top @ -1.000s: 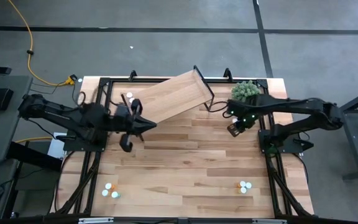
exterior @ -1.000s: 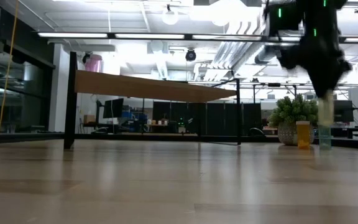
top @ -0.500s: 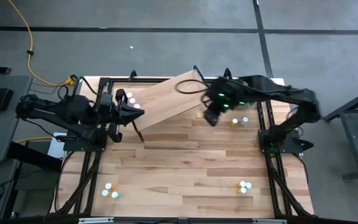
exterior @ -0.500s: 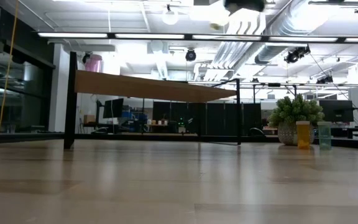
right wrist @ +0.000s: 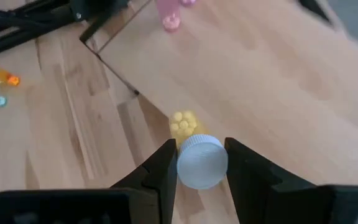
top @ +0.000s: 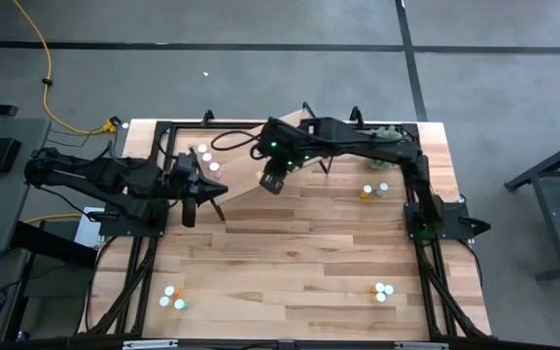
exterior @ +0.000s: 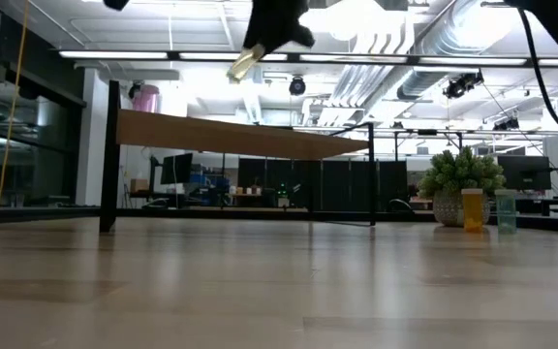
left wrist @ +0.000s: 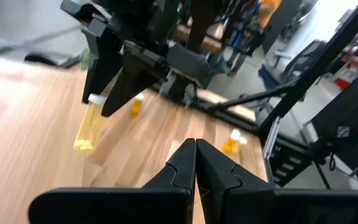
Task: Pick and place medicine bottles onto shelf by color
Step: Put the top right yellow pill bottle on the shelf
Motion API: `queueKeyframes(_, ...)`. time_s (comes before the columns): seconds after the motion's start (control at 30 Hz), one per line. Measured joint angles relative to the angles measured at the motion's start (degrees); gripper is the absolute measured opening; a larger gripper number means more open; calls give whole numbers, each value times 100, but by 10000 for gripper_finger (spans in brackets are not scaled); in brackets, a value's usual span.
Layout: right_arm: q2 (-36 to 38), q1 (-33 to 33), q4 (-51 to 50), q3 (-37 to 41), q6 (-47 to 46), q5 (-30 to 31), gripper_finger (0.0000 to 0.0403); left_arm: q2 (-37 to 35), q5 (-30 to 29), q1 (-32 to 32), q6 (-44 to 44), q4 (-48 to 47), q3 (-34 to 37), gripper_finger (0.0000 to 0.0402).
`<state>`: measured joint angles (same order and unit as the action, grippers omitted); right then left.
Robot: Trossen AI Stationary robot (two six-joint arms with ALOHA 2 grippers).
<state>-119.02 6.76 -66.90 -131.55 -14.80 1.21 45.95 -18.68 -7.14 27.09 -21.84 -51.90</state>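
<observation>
My right gripper hovers over the light-wood shelf, shut on a yellow medicine bottle with a white cap. Pink bottles stand on the shelf's far-left part. An orange bottle and a teal one stand on the table right of the shelf. More bottles sit near the front edge at the left and right. My left gripper is shut and empty at the shelf's left end. My right gripper pinches the yellow bottle's white cap between its two fingers, one on each side. The fingers slant down from above. The yellow body hangs tilted below them, lifted clear above the shelf top.
A fuzzy green plant in a pot stands at the far right by the orange and teal bottles. The shelf rests on thin black legs. Bare wood tabletop lies between the arms and the front edge.
My right gripper has swung from beside the plant toward the table's left, rising over the shelf, with the yellow bottle held clear throughout. My left gripper has drawn back a little toward the table's left edge and turned.
</observation>
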Motion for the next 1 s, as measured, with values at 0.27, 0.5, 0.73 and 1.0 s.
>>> queueKeyframes(0.27, -98, 38, 164, 385, -185, -95, 106, 95, -162, 0, 187, -259, 3, 0)
queueKeyframes(0.5, -96, 121, -371, 348, -349, 591, 106, 301, -299, 0, 208, -236, 2, 0)
queueKeyframes(0.73, -81, 342, -1623, -153, -334, 1077, 106, 533, -297, 0, 311, -225, 2, 0)
queueKeyframes(1.0, -81, 793, -2329, -23, -596, 1098, 106, 740, -274, 0, 384, -46, 2, 0)
